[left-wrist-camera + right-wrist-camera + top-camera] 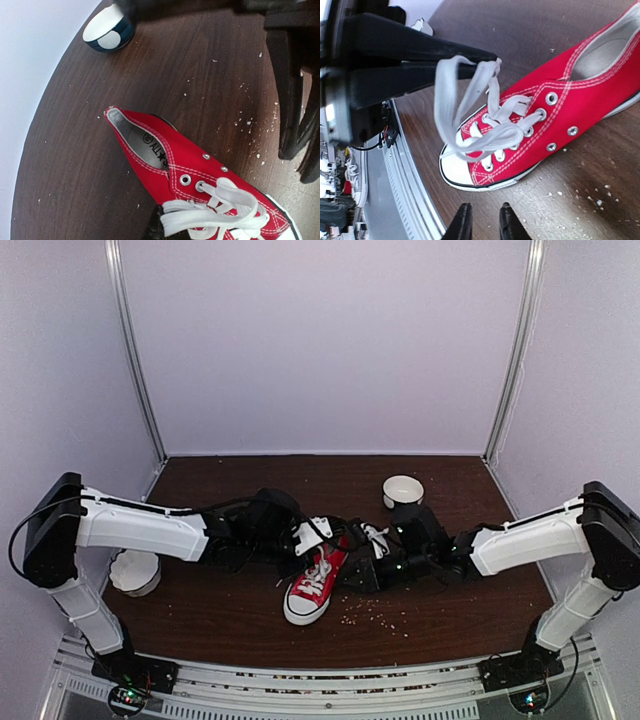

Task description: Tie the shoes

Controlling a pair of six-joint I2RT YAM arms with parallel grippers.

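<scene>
The red sneaker (pixel 318 582) lies mid-table, with its white toe cap toward the near edge. It also shows in the left wrist view (pixel 170 160) and the right wrist view (pixel 555 120). My left gripper (pixel 322 533) is over the tongue and shut on a loop of white lace (pixel 465 90), held raised above the shoe. Its fingertips (pixel 470 55) pinch the loop's top. In the left wrist view the lace (pixel 210 215) runs past one dark fingertip (pixel 156 225). My right gripper (pixel 486 221) is open and empty. It hovers beside the toe cap (pixel 457 167), right of the shoe (pixel 363 570).
A white bowl (pixel 402 490) stands at the back right, dark blue outside in the left wrist view (pixel 107 27). Another bowl (pixel 134 572) sits at the left under my left arm. Crumbs (pixel 378 616) litter the table near the toe. The metal front rail (pixel 405 165) is close.
</scene>
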